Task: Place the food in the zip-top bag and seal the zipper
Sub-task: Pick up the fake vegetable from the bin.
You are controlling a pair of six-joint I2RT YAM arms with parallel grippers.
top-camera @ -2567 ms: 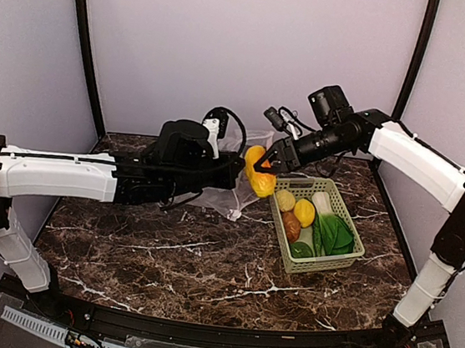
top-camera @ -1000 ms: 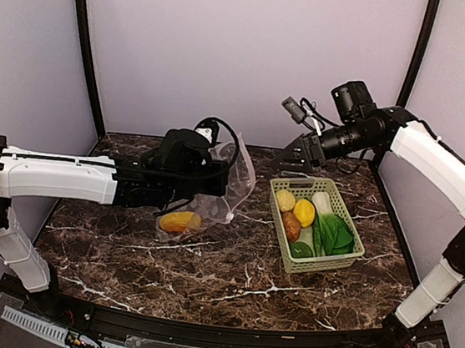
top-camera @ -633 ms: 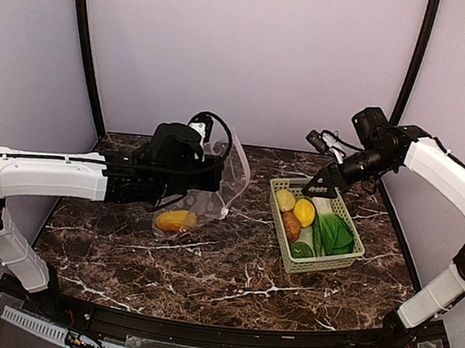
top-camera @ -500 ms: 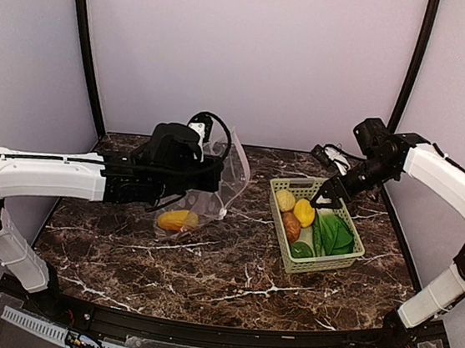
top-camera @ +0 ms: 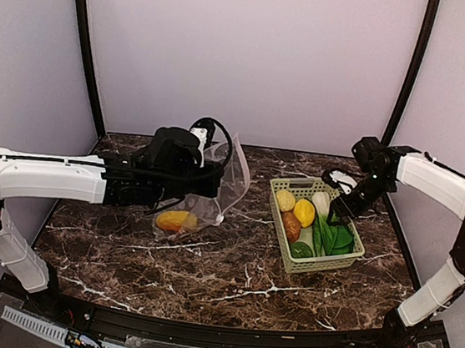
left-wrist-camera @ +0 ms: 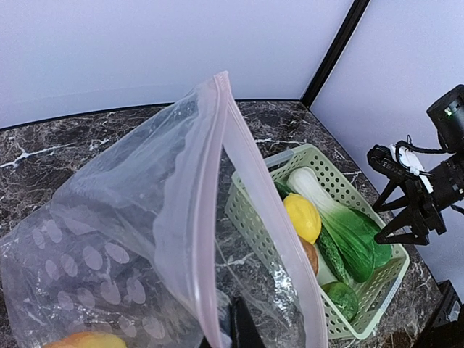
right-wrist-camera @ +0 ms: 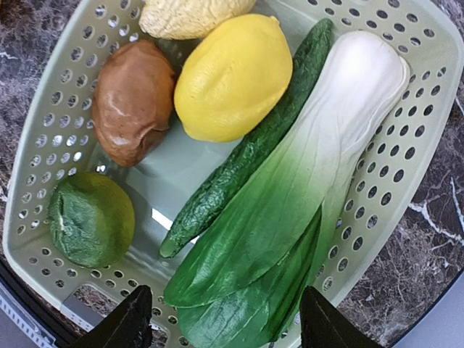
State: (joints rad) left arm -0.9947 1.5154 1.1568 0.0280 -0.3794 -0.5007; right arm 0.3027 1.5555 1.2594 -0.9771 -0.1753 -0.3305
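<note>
The left hand [top-camera: 215,180] is clamped shut on the mouth edge of the zip-top bag [top-camera: 226,173] and holds it up, left of the tabletop's [top-camera: 203,280] middle and nearer the far edge than the near one. In the left wrist view the bag's mouth gapes wide. The pinkish zipper [left-wrist-camera: 220,90] runs as two separate strips down from a peak, with a dark finger [left-wrist-camera: 241,328] of the hand pinching the plastic at the bottom. The bag's lower end sags to the tabletop, and an orange piece [top-camera: 175,220] lies inside it, below and to the left of the gripping hand.

The rest of the food sits in the light-green basket [top-camera: 316,267] on the right half of the tabletop, just beside the bag. In it are a lemon [right-wrist-camera: 232,76], a brown potato [right-wrist-camera: 134,101], a round green piece [right-wrist-camera: 90,217], a pale lumpy piece [right-wrist-camera: 192,14], a long dark green vegetable [right-wrist-camera: 246,174] and a bok choy [right-wrist-camera: 312,174].

The right hand [top-camera: 339,207] hangs over the basket's far right part with its jaws apart and nothing between them. From its own camera the bok choy's leaves lie directly under the gap between the fingertips [right-wrist-camera: 127,322], the lemon and potato further off toward the basket's other end. The hand is above the food and not touching it.
</note>
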